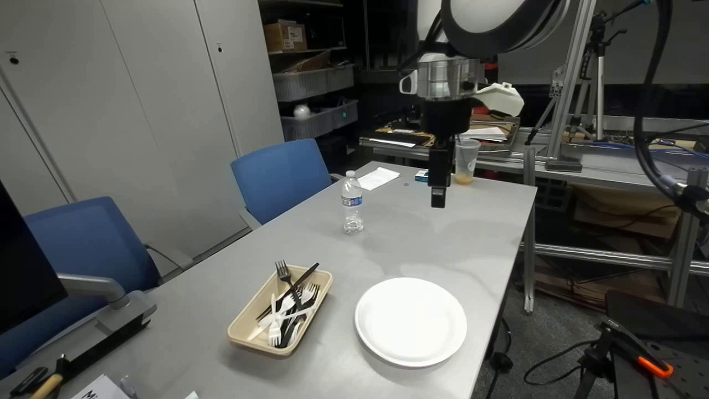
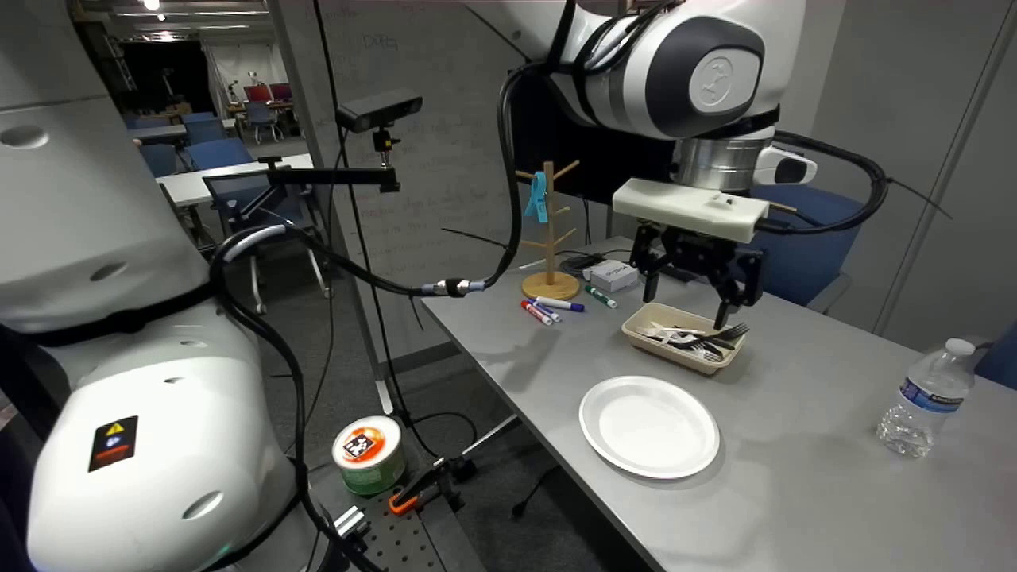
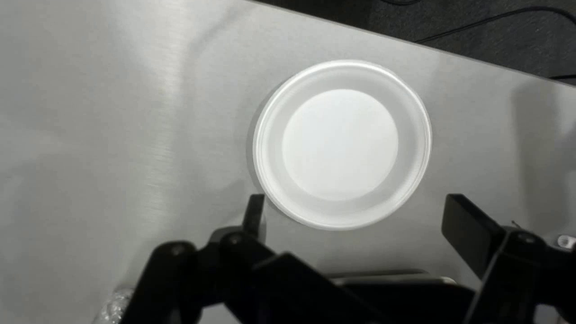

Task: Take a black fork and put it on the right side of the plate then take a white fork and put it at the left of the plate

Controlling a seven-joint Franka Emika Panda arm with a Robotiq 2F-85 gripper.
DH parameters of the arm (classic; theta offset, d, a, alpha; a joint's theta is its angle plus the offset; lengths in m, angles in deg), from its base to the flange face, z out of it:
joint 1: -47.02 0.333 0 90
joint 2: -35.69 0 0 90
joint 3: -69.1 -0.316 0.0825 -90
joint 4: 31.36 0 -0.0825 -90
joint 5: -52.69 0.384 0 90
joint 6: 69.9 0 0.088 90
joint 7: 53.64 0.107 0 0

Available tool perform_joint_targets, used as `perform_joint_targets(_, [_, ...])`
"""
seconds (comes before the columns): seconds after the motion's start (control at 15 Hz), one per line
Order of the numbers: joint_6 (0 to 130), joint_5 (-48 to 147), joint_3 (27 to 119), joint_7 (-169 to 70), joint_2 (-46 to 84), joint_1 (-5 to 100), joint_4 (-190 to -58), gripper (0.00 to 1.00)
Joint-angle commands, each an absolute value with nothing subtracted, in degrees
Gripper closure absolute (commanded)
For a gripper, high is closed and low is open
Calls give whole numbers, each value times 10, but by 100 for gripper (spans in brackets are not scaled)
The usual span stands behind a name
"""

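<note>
The white plate (image 1: pixel 411 322) lies flat on the grey table; it also shows in the other views (image 2: pixel 649 427) (image 3: pixel 340 145). The tan tray (image 1: pixel 237 331) (image 2: pixel 636 338) sits beside it, holding a heap of black and white utensils. A black fork (image 1: pixel 283 273) (image 2: pixel 735 332) leans over the tray rim, tines up. A white fork (image 1: pixel 275 331) lies in the heap; others partly overlap. My gripper (image 1: pixel 437 198) (image 2: pixel 686 305) (image 3: pixel 355 200) is open and empty, held above the table. In the wrist view only the tray's edge (image 3: pixel 391 279) shows; the forks are hidden.
A water bottle (image 1: pixel 352 206) (image 2: pixel 926 399) stands on the table. A plastic cup (image 1: pixel 466 162) and a napkin (image 1: pixel 379 178) are at one end. Markers (image 2: pixel 547 311) and a wooden stand (image 2: pixel 550 284) are at the other. The table edge (image 3: pixel 405 41) runs close to the plate.
</note>
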State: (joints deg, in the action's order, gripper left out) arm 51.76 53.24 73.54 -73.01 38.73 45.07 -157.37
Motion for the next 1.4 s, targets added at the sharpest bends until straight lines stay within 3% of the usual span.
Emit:
perform_joint_targets(0.0, [519,546,713,-708,335,463,-1509,0])
perform_joint_targets(0.8, [517,535,699,-700,335,464,-1501,0])
perform_joint_targets(1.33, [576,490,667,-702,256,488,-1451,0])
